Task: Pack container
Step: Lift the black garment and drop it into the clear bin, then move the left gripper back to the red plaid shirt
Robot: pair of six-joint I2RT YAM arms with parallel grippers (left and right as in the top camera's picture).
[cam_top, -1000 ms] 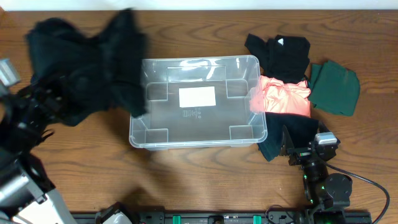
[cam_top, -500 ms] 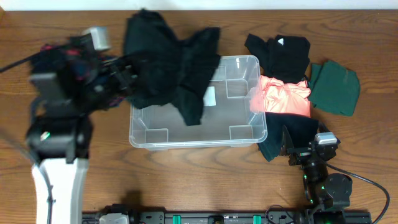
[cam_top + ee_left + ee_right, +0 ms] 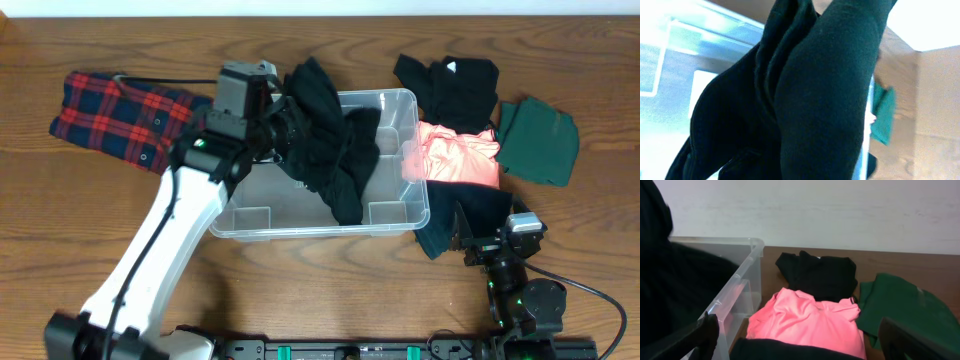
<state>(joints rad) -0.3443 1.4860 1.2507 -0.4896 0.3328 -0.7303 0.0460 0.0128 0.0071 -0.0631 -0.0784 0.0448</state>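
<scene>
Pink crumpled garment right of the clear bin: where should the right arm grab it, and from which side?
Pinch the bunched folds near the middle of the crumpled pink cloth garment, straight down from above. It lies spread between darker clothes, its left edge against the clear plastic container's wall, so no edge is free for a side approach; the raised wrinkles give fingers purchase.

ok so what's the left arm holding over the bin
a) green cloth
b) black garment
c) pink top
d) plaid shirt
b: the black garment hangs from the left gripper over the bin.
</scene>
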